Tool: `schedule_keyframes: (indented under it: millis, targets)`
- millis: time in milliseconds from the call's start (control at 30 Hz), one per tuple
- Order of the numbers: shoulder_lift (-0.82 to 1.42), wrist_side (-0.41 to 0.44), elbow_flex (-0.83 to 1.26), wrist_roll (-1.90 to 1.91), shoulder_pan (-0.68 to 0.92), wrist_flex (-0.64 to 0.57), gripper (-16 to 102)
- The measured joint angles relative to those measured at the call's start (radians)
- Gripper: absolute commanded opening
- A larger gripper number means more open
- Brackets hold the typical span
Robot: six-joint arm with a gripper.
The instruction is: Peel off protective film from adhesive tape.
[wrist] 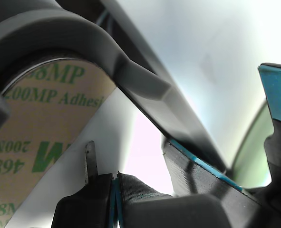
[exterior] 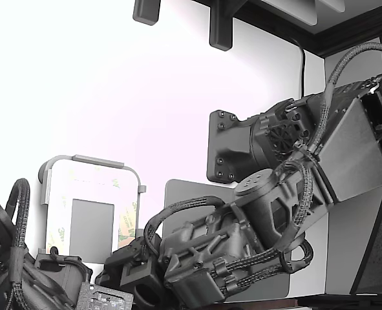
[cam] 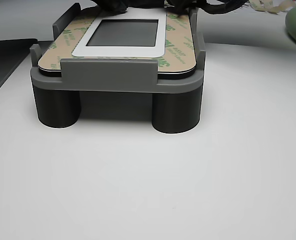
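The protective film [exterior: 131, 223] is a pale-yellow strip with green print along the white panel's [exterior: 90, 184] side, at the exterior view's right. The adhesive tape under it is hidden. In the wrist view the film [wrist: 40, 128] covers the left side, with green "200MP Adhesive" lettering. My gripper [wrist: 115, 183] sits just at the panel's edge beside the film. Its dark fingers [wrist: 83, 204] meet along a blue seam, and nothing shows between them. In the exterior view the gripper [exterior: 134, 253] is at the panel's near corner. In the other view a tan printed strip [cam: 56, 49] lies along each long side.
A grey fixture [cam: 112, 75] on two round legs holds the panel, which has a grey square [exterior: 92, 229] in it. Its raised rim [wrist: 130, 76] curves over the film's corner. A second arm's cables [exterior: 13, 258] sit at the exterior view's lower left. Curled liner scraps [cam: 273, 6] lie behind.
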Motion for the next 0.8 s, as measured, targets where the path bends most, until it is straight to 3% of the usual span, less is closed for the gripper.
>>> schedule_keyframes:
  millis: [800]
  targets:
    - [0.005, -0.006, 0.003, 0.037, 0.006, 0.011, -11]
